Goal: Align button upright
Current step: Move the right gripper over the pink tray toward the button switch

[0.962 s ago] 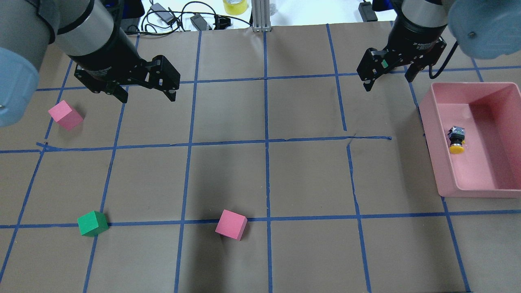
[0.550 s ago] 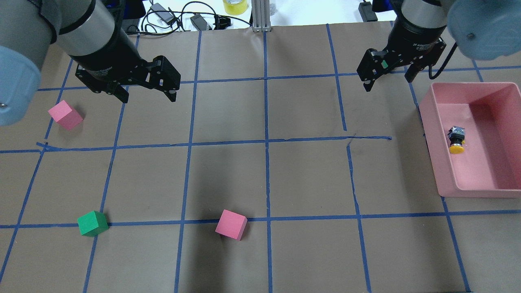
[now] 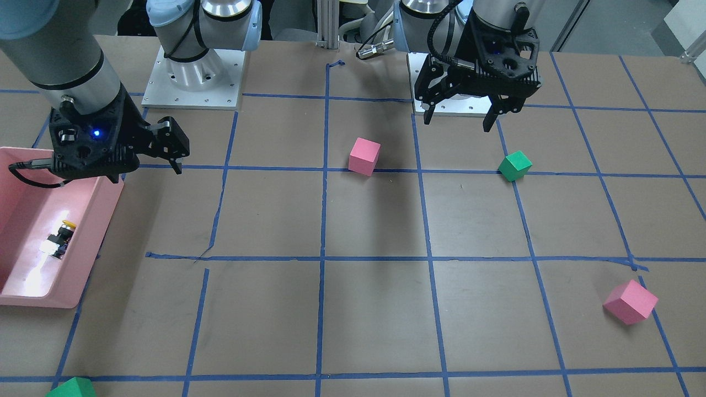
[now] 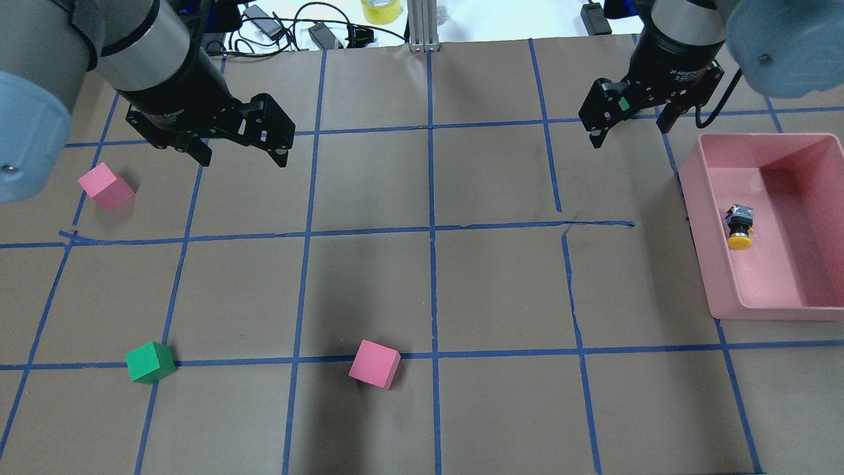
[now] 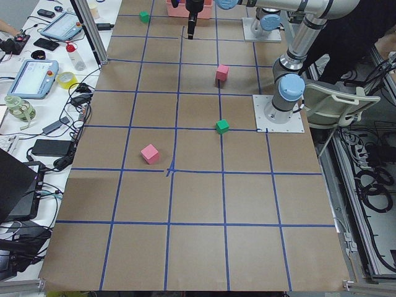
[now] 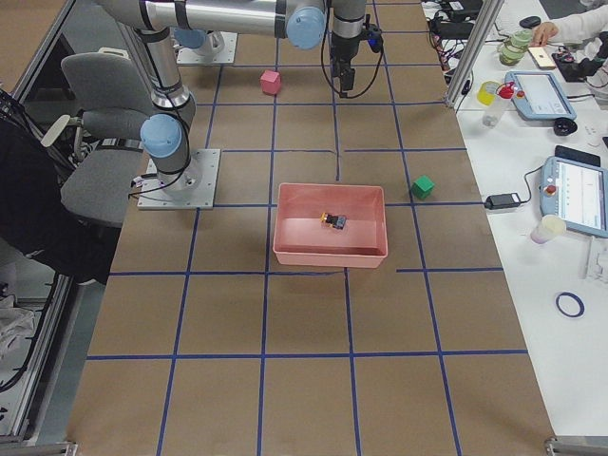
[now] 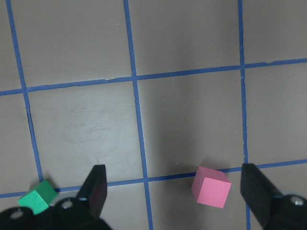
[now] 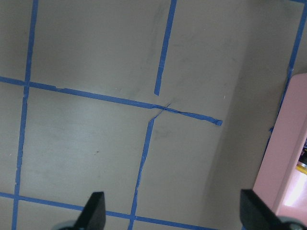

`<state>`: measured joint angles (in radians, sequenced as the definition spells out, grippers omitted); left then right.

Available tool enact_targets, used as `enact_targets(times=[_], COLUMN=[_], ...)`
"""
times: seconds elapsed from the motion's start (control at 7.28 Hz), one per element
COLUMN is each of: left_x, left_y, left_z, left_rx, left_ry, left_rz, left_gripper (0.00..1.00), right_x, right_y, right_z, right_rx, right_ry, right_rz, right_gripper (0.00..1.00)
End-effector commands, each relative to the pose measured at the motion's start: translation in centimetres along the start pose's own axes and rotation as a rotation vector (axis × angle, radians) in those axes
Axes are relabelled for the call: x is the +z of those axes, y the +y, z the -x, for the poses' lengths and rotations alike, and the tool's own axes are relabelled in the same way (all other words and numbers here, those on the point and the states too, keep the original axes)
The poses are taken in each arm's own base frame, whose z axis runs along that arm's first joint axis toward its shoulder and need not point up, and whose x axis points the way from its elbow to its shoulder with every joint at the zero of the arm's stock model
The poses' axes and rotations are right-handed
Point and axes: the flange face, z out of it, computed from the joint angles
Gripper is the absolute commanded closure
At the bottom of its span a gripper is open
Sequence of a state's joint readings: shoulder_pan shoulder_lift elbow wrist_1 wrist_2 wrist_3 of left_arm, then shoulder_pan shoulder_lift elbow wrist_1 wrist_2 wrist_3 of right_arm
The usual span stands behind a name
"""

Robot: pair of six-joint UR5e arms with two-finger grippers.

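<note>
Lying on its side in the pink bin (image 4: pixel 765 310), the button (image 4: pixel 740 227) awaits righting: no step is done yet; the right gripper (image 4: pixel 630 132), near the bin, and the left gripper (image 4: pixel 242 158) hover wide open, empty

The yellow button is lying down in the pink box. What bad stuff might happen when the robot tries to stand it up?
The button lies on its side near the middle of the pink box, but the open right jaws might still bump a wall. Its round cap could let it roll or slip when pinched.
</note>
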<state>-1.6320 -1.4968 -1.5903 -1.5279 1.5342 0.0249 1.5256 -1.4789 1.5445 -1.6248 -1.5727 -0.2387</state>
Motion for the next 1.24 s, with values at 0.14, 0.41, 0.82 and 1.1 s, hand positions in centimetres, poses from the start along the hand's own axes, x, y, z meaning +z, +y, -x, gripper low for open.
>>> enact_targets(times=[0.14,0.41,0.82,1.1], left_x=[0.0,0.0,-0.1,-0.1], left_y=[0.0,0.0,0.0,0.0], left_z=[0.1,0.1,0.1,0.1], left_rx=[0.000,0.000,0.001,0.003], left_ry=[-0.002,-0.002,-0.002,-0.002], left_rz=[-0.001,-0.001,-0.002,-0.002], left_gripper=[0.00,0.00,0.00,0.00], right_x=[0.4,0.8,1.6,4.4], right_y=[0.1,0.1,0.0,0.8], right_z=[-0.3,-1.5,-13.1,-22.9], right_rx=[0.005,0.018,0.195,0.286], right_ry=[-0.006,0.042,0.091,0.104], right_rz=[0.021,0.037,0.009,0.002], right_gripper=[0.00,0.00,0.00,0.00])
